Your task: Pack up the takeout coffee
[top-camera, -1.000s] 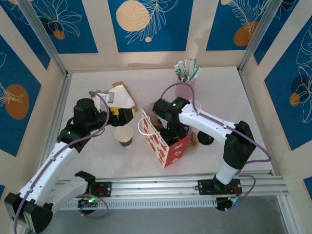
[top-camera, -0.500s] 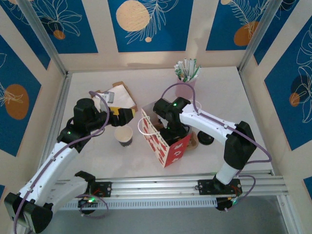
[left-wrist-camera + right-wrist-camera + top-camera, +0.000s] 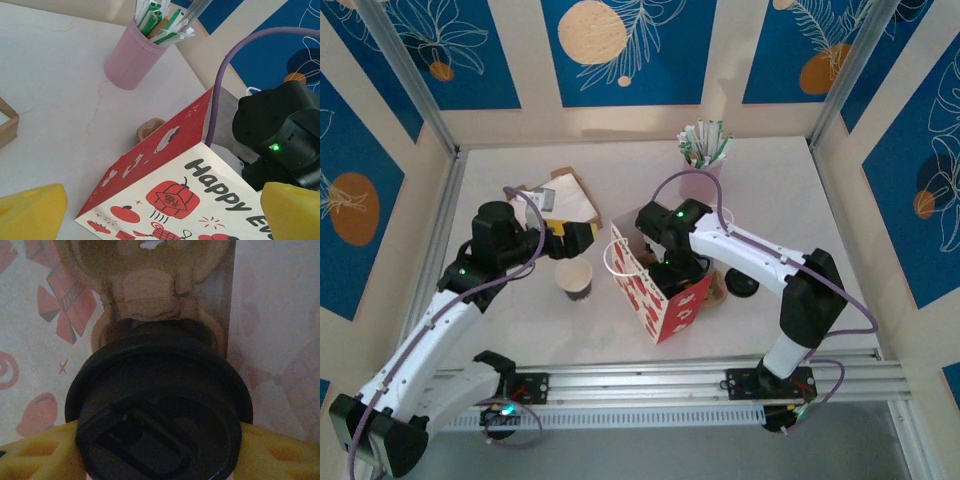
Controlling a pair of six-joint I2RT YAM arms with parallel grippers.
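Right wrist view: the right pincer (image 3: 157, 454) is clamped on the lidded coffee cup (image 3: 160, 405), upright inside the bag (image 3: 30, 315). The carrier (image 3: 150, 295) lies straight ahead, along the cup's axis. The left pincer (image 3: 160, 210) gapes wide just outside the bag.

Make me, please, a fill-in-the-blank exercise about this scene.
The straws stand in a ___ holder.
The cup in the right gripper has a ___ lid.
The left gripper is ___.
The lidless cup stands outside the ___ bag.
Missing: pink, black, open, red.
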